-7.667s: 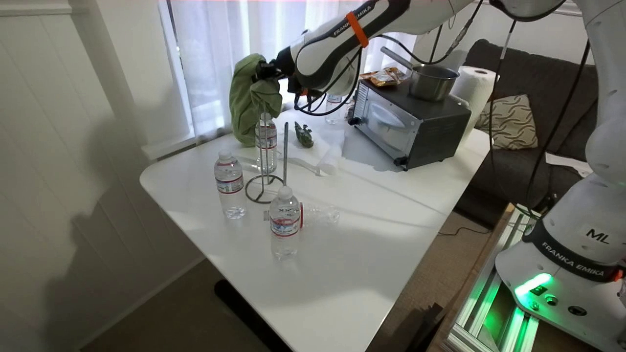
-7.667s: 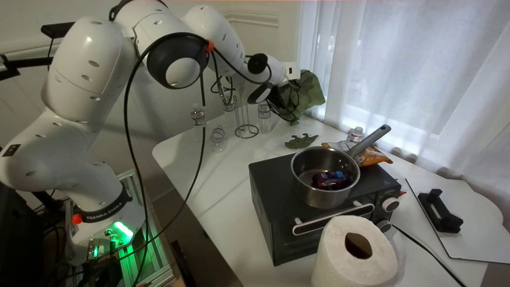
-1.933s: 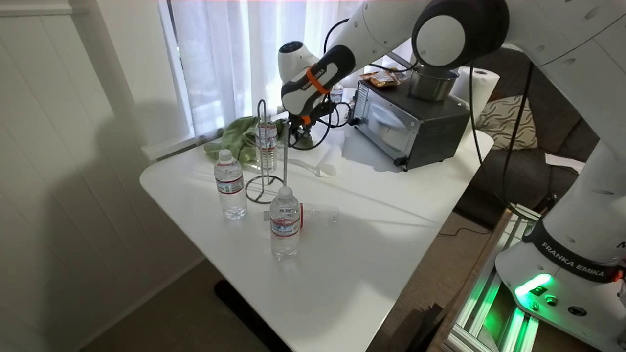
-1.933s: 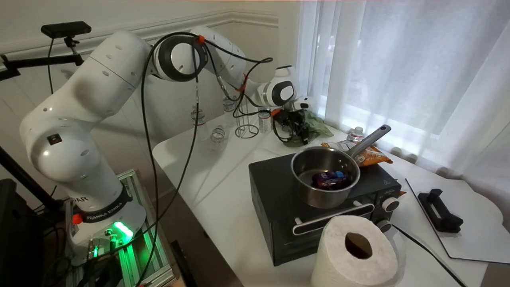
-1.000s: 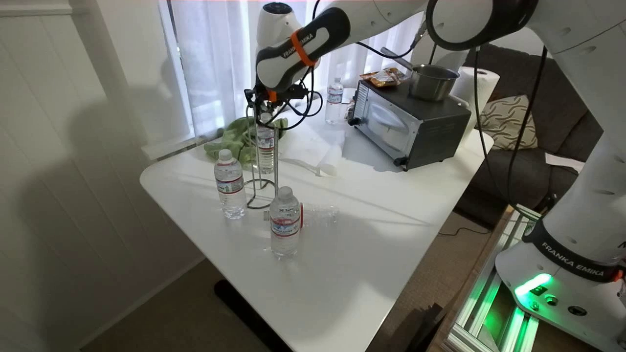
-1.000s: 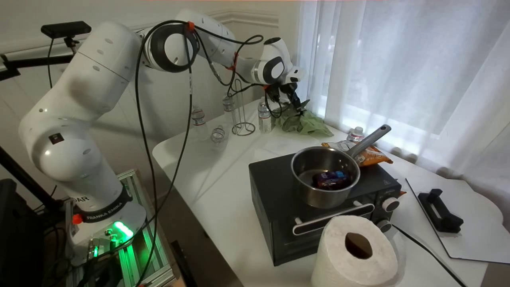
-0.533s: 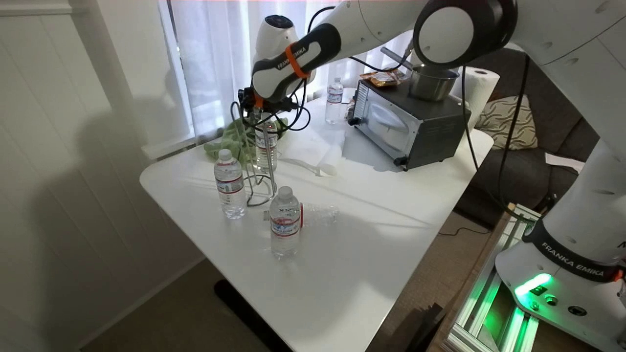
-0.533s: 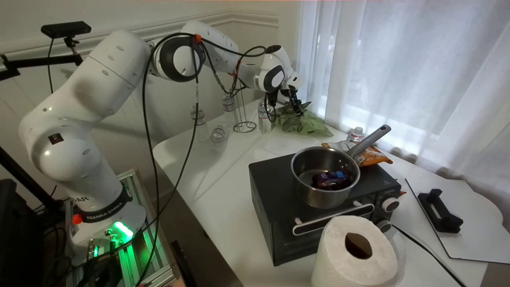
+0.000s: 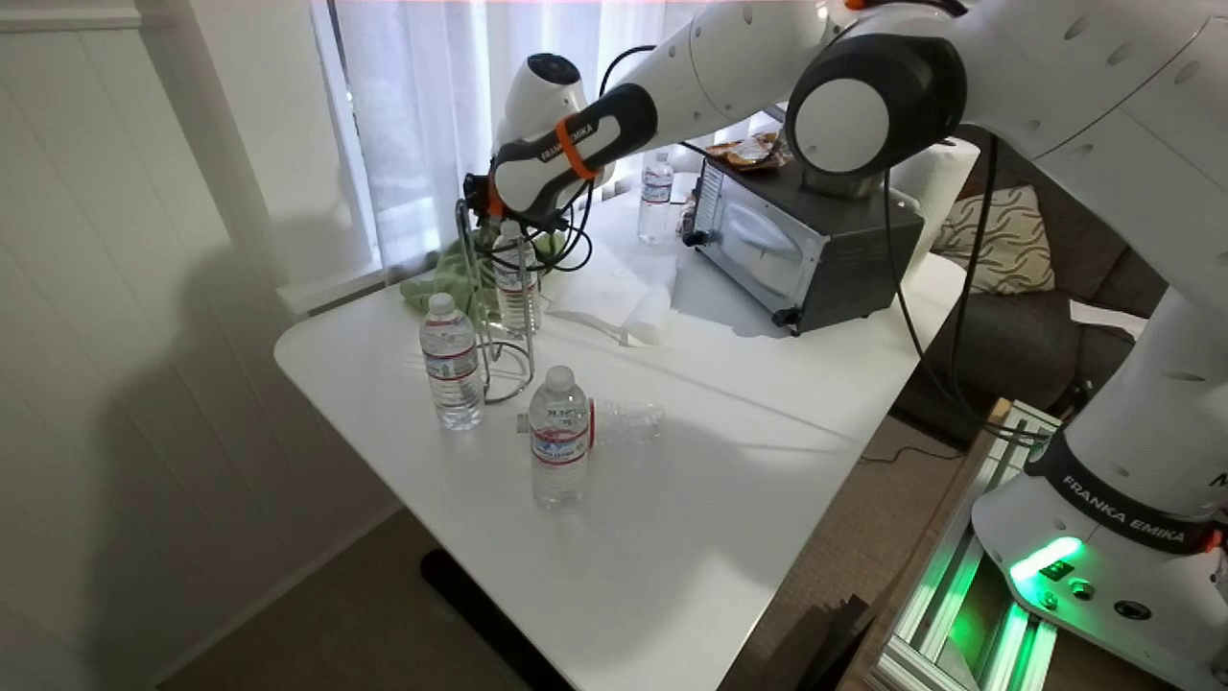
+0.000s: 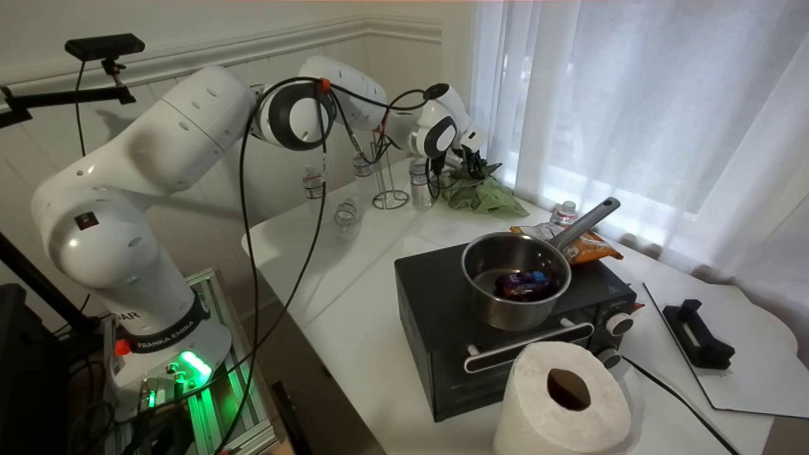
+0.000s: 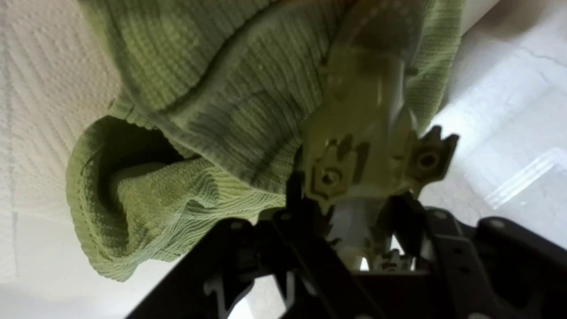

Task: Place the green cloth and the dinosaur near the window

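Observation:
The green cloth (image 9: pixel 449 276) lies crumpled on the white table beside the curtained window (image 10: pixel 657 120), and it also shows in the other view (image 10: pixel 492 197) and under my jaws in the wrist view (image 11: pixel 186 199). The olive-green dinosaur (image 11: pixel 361 128) is between my fingers, its underside and legs toward the wrist camera. A dark tip of the dinosaur (image 10: pixel 493 169) shows beside the fingers in an exterior view. My gripper (image 10: pixel 473 170), seen also in the wrist view (image 11: pixel 347 195), is shut on the dinosaur over the cloth. I cannot tell whether the dinosaur touches the cloth.
A wire stand (image 9: pixel 506 374) leans beside my gripper. Upright bottles (image 9: pixel 451 365) (image 9: pixel 559 441) (image 9: pixel 516 288) stand near it, and another bottle (image 9: pixel 624 422) lies down. A toaster oven (image 9: pixel 806 250) carries a pot (image 10: pixel 515 303) and snack bag (image 10: pixel 591 245). A paper towel roll (image 10: pixel 524 404) stands in front.
Earlier my gripper held the cloth in the air and the dinosaur lay on the table. Now the cloth lies down and I hold the dinosaur above it, with my gripper much lower. The wire stand has tilted.

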Controlling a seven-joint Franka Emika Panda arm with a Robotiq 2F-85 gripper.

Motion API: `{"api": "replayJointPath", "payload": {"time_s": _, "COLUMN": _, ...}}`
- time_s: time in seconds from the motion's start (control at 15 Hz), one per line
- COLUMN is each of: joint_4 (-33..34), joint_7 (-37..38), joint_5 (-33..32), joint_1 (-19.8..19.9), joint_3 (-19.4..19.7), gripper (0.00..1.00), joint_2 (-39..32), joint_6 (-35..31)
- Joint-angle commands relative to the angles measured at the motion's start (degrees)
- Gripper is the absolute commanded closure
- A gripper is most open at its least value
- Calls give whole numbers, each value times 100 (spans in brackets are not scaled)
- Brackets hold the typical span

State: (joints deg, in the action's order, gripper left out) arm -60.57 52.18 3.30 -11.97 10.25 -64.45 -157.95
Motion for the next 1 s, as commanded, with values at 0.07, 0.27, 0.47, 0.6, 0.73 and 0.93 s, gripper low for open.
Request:
{"api": "replayJointPath", "payload": {"time_s": 0.07, "joint_4": 604, "joint_7": 259, "joint_5": 52, "joint_1": 19, "joint_3": 89, "gripper": 25, "joint_2": -385, "joint_6": 198}}
{"api": "replayJointPath", "payload": {"time_s": 0.27, "joint_4": 650, "joint_7": 306, "joint_5": 5, "joint_1": 19, "joint_3": 122, "gripper": 7, "joint_2": -310, "joint_6": 567}}
{"api": "replayJointPath", "payload": {"time_s": 0.47, "joint_4": 649, "joint_7": 291, "joint_5": -41, "joint_1": 28, "joint_3": 100, "gripper": 0, "joint_2": -143, "joint_6": 972}}
{"api": "replayJointPath", "payload": {"time_s": 0.6, "joint_4": 645, "joint_7": 167, "joint_5": -37, "joint_1": 72, "joint_3": -4, "gripper": 0, "joint_2": -2, "joint_6": 1204}}
{"api": "replayJointPath", "payload": {"time_s": 0.73, "joint_4": 610, "joint_7": 109, "joint_5": -51, "joint_1": 86, "joint_3": -43, "gripper": 0, "joint_2": 172, "joint_6": 1437}}
{"api": "replayJointPath", "payload": {"time_s": 0.93, "joint_4": 517, "joint_7": -42, "joint_5": -57, "joint_1": 136, "joint_3": -139, "gripper": 0, "joint_2": 467, "joint_6": 1752}}
